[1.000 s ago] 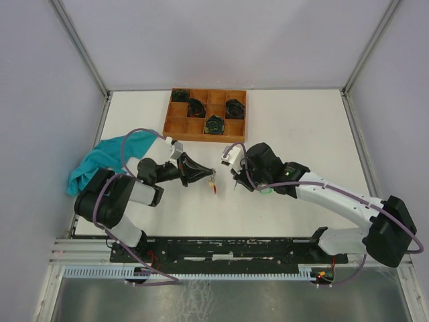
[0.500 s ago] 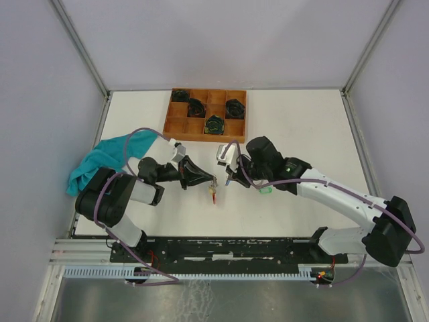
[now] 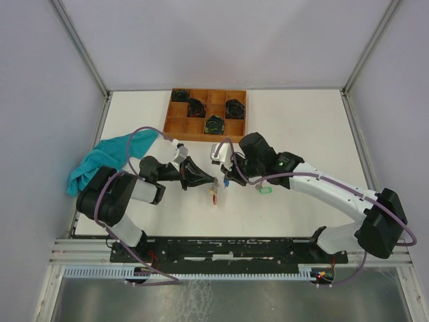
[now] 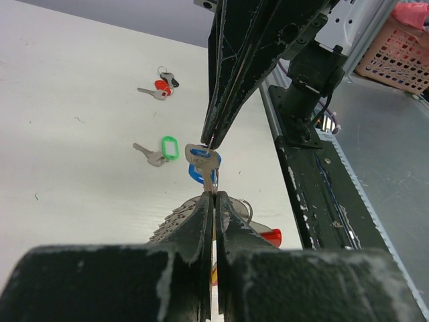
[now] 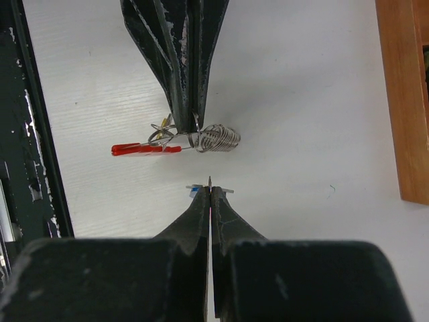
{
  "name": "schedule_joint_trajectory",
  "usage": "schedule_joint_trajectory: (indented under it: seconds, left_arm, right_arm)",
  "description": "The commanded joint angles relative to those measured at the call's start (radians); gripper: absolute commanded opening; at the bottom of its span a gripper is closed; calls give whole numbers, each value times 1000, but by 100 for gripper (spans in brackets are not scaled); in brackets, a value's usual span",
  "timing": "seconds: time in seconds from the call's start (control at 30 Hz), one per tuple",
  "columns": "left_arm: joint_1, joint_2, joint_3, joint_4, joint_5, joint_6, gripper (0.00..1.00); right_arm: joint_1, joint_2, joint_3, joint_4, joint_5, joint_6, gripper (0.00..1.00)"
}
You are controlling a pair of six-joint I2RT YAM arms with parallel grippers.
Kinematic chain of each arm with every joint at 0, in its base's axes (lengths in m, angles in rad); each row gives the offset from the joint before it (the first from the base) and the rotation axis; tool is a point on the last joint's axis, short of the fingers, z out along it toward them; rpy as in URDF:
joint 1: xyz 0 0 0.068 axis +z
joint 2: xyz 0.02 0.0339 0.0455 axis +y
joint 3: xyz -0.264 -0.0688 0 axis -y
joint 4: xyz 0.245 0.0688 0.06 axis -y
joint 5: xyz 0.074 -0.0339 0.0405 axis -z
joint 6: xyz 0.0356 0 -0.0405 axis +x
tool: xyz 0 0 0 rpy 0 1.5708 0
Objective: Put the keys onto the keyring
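Observation:
My left gripper (image 4: 214,196) is shut on the keyring (image 5: 216,138), a silver wire coil with a red tag (image 5: 144,149) hanging from it. My right gripper (image 5: 210,188) is shut on a silver key with a blue tag (image 4: 203,161), holding it edge-on just in front of the keyring, a small gap apart. In the top view the left gripper (image 3: 212,181) and the right gripper (image 3: 227,178) meet tip to tip at the table's middle. A key with a green tag (image 4: 161,149) lies flat on the table to their right.
A wooden compartment tray (image 3: 167,122) with black coiled bundles stands at the back. A teal cloth (image 3: 100,161) lies at the left edge. A small key cluster with a red tag (image 4: 161,86) lies further off. The black rail (image 3: 221,247) runs along the near edge.
The right gripper has moved left with the blue-tagged key, closing on the keyring. The left gripper has edged slightly toward the near edge. Both stayed shut.

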Motion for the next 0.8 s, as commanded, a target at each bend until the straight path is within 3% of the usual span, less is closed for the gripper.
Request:
schedule_joint_trajectory:
  seconds: [0.0, 0.77]
  left_arm:
    - [-7, 13, 37, 209, 30, 43, 3]
    - [-15, 17, 43, 208, 47, 44, 3]
  right_arm:
    - [8, -4, 61, -3, -35, -20, 1]
    - [23, 64, 116, -52, -95, -47, 1]
